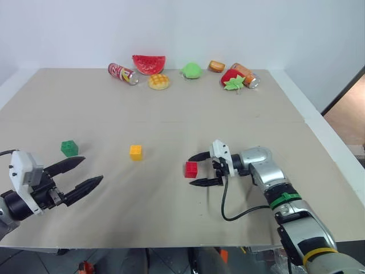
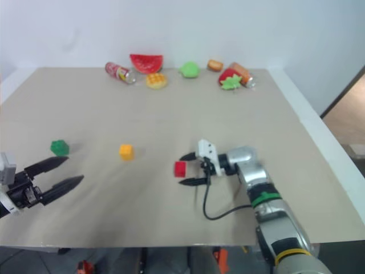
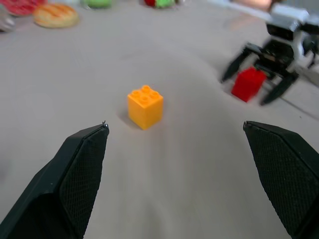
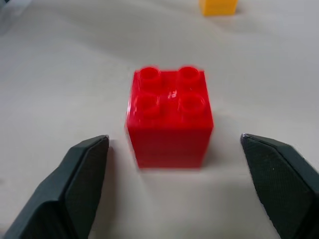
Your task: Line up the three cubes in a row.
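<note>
The red cube (image 1: 191, 169) stands studs-up on the tan table (image 1: 171, 114), right of centre. My right gripper (image 1: 197, 169) is open around it, one finger on each side with a gap to the cube (image 4: 169, 119). The yellow-orange cube (image 1: 136, 152) sits to its left, also upright (image 3: 145, 106). Further left lies the green cube (image 1: 69, 148). My left gripper (image 1: 85, 174) hovers open near the table's front left corner, just in front of the green cube, pointing toward the yellow-orange one, with nothing between its fingers.
Along the far edge lie toy foods and cans: a red can (image 1: 122, 73), a watermelon slice (image 1: 149, 63), a waffle (image 1: 159, 81), a green fruit (image 1: 193, 70), a strawberry (image 1: 232, 79) and an orange can (image 1: 246, 75). A black cable (image 1: 228, 212) trails from my right wrist.
</note>
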Controlling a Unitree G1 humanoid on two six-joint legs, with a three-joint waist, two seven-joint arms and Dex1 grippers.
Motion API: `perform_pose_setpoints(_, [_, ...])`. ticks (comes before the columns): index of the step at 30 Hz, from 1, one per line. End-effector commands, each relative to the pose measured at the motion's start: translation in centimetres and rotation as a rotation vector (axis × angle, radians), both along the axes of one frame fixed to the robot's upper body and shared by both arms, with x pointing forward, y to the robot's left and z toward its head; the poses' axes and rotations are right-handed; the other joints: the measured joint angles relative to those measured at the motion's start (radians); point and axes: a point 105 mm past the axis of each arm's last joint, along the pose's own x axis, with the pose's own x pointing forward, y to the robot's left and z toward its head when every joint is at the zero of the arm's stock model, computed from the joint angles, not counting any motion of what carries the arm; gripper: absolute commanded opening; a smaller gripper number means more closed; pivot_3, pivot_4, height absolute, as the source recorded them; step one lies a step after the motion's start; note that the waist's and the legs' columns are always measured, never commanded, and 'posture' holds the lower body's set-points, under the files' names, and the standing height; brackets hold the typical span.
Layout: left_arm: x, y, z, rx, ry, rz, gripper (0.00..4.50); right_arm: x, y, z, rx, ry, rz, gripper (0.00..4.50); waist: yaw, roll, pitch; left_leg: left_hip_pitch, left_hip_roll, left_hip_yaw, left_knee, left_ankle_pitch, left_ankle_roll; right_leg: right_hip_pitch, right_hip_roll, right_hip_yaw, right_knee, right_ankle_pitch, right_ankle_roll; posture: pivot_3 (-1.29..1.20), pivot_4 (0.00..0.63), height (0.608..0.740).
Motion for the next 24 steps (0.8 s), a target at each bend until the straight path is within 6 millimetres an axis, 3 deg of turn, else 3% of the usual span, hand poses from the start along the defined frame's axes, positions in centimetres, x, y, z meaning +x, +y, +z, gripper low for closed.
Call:
perform_pose_setpoints(1, [0.4, 1.8, 0.2, -0.076, -0.008, 0.110, 4.50, -0.8, -1.4, 2.9, 0.026, -0.037, 0.045, 4.33, 0.000, 0.000, 0.000, 0.000, 0.000, 0.000, 0.000, 0.000, 0.000, 0.000, 0.000, 0.000, 0.000, 0.000, 0.000, 0.00, 0.150, 0.740])
perform_pose_setpoints(5, [1.2, 4.3, -2.0, -0.064, 0.022, 0.299, 4.50, -0.1, -3.3, 5.4, 0.036, -0.125, -0.033, 4.33, -0.001, 0.000, 0.000, -0.001, 0.001, 0.000, -0.003, -0.001, 0.000, 0.001, 0.001, 0.000, 0.000, -0.002, 0.003, 0.00, 0.150, 0.740])
perform_pose_setpoints(6, [1.4, 4.7, -2.2, -0.078, 0.022, 0.339, 4.50, 0.5, -3.4, 6.8, 0.086, -0.146, -0.077, 4.33, -0.002, 0.000, 0.000, -0.001, 0.001, 0.000, -0.004, -0.001, 0.000, 0.001, 0.002, 0.000, 0.000, -0.003, 0.003, 0.00, 0.150, 0.740])
perform_pose_setpoints(8, [1.4, 5.1, -2.6, -0.115, 0.020, 0.406, 4.50, 1.3, -3.2, 10.0, 0.208, -0.189, -0.149, 4.33, -0.005, 0.000, 0.000, -0.001, 0.002, 0.000, -0.005, -0.002, 0.000, 0.000, 0.004, 0.002, 0.000, -0.003, 0.002, 0.00, 0.150, 0.740])
perform_pose_setpoints(12, [0.7, 5.0, -3.8, -0.134, 0.021, 0.516, 4.50, 2.0, -1.8, 13.8, 0.400, -0.238, -0.239, 4.33, -0.005, -0.001, 0.000, -0.002, 0.002, 0.000, -0.005, -0.002, 0.000, -0.001, 0.007, 0.006, 0.001, -0.003, 0.003, 0.00, 0.150, 0.740])
perform_pose_setpoints(17, [0.0, 5.4, -5.1, -0.172, 0.044, 0.654, 4.50, 0.0, 0.6, 13.9, 0.457, -0.207, -0.189, 4.33, 0.009, -0.002, -0.001, -0.003, 0.002, 0.000, -0.004, -0.002, 0.000, -0.001, 0.006, 0.007, 0.001, -0.004, 0.004, 0.00, 0.150, 0.740])
perform_pose_setpoints(22, [0.4, 8.2, -7.4, -0.076, 0.125, 0.830, 4.50, -2.5, 2.5, 12.0, 0.445, -0.119, -0.130, 4.33, 0.014, -0.002, -0.001, -0.004, 0.002, 0.001, -0.001, -0.002, -0.001, -0.001, 0.006, 0.007, 0.001, -0.003, 0.004, 0.00, 0.150, 0.740])
perform_pose_setpoints(24, [1.0, 8.3, -7.4, -0.061, 0.132, 0.829, 4.50, -3.0, 2.6, 11.2, 0.418, -0.105, -0.124, 4.33, 0.014, -0.003, -0.002, -0.004, 0.002, 0.001, -0.001, -0.002, -0.001, -0.001, 0.006, 0.007, 0.001, -0.002, 0.003, 0.00, 0.150, 0.740])
